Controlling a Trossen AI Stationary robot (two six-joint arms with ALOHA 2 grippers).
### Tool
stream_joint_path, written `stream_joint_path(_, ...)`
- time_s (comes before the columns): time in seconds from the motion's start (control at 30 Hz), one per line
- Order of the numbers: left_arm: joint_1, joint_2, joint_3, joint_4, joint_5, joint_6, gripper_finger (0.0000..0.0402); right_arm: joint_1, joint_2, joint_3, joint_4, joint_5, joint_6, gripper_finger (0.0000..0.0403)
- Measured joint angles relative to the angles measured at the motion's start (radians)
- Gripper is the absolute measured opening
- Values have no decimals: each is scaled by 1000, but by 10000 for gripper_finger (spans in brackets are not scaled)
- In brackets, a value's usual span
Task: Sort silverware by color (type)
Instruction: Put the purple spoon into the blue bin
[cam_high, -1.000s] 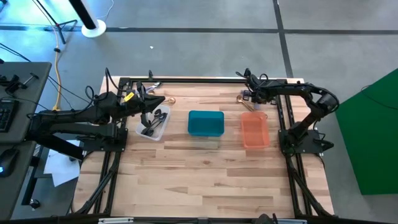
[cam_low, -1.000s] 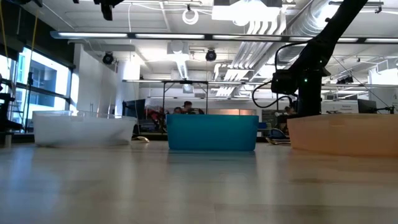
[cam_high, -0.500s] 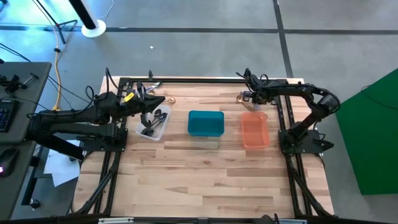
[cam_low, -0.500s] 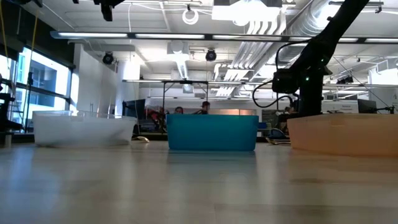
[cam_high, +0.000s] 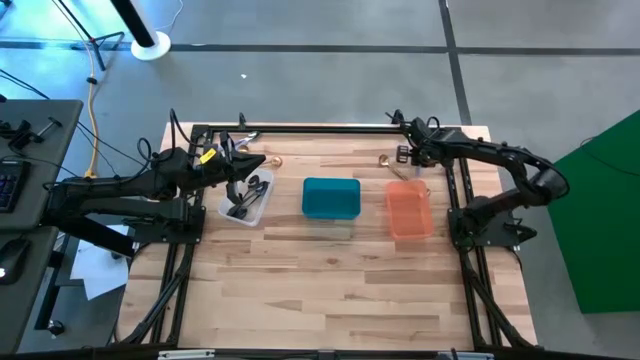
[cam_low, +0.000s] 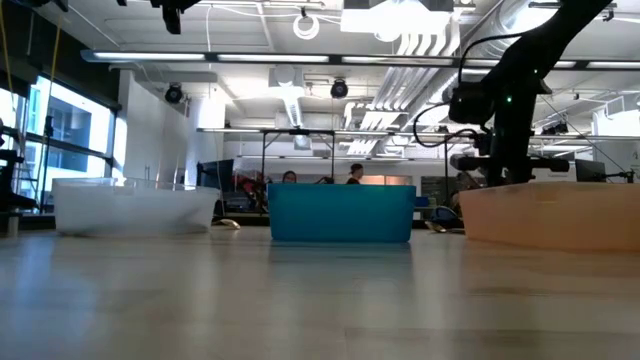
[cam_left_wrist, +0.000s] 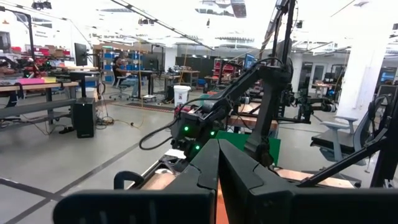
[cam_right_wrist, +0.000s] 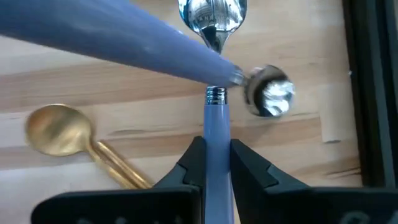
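Slippage is still possible: the right gripper (cam_right_wrist: 216, 163), hanging beyond the orange plastic bin's (cam_high: 410, 212) far rim, is pinching well along the handle of a blue-handled, shiny-bowled spoon (cam_right_wrist: 215, 93), but it may swivel and drop beside the gold spoon (cam_right_wrist: 74, 139), missing that bin.
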Motion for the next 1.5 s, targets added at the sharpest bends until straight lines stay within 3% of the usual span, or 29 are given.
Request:
stream_joint_path(0.67, 0, 0, 0, 0, 0, -1, 0, 70, -9, 3, 27, -104, -9, 33)
stream_joint_path(1.27, 0, 0, 0, -3, 0, 0, 0, 156, 52, 4, 197, -146, 43, 33)
stream_joint_path(1.5, 0, 0, 0, -2, 0, -1, 0, 155, -23, 4, 230, -141, -28, 33)
